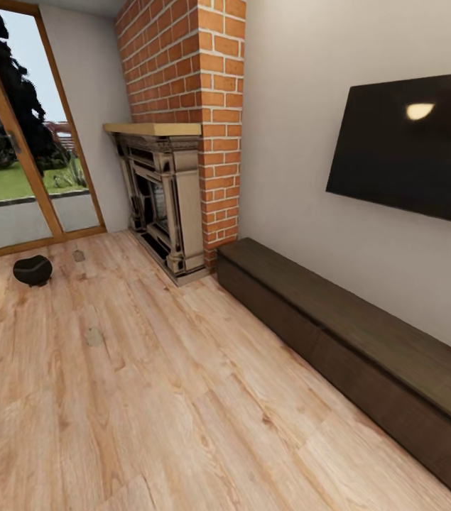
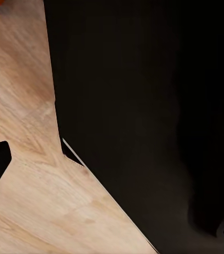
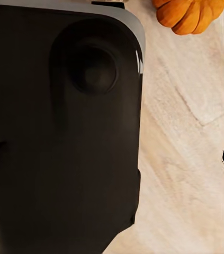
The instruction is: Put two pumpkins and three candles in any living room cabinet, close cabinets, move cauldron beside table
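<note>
- I see the cabinet (image 1: 367, 341) running along the wall under the black screen (image 1: 410, 145), its long axis going from the brick fireplace (image 1: 165, 206) toward the near right corner of my head view. All its fronts look shut and flush.
- The cauldron (image 1: 33, 270) sits on the wooden floor (image 1: 154, 397) far left, near the glass door (image 1: 12, 163), well apart from the cabinet.
- My right wrist camera catches a pumpkin (image 3: 190, 15) on the floor just past a dark part of the robot's own body (image 3: 59, 132). Judging by that, the right arm is the nearer one to it.
- The left wrist camera gives me floorboards and a dark body panel (image 2: 143, 116), plus an orange sliver at one corner; I can't say what it is.
- Dark tips at the edges of both wrist views may be fingers, but I cannot tell whether either pincer is apart or together.
- Two small pale marks on the floor (image 1: 94, 336) are too faint to identify as candles.
- My judgement: next I must turn toward the pumpkin, which lies outside the head view.
</note>
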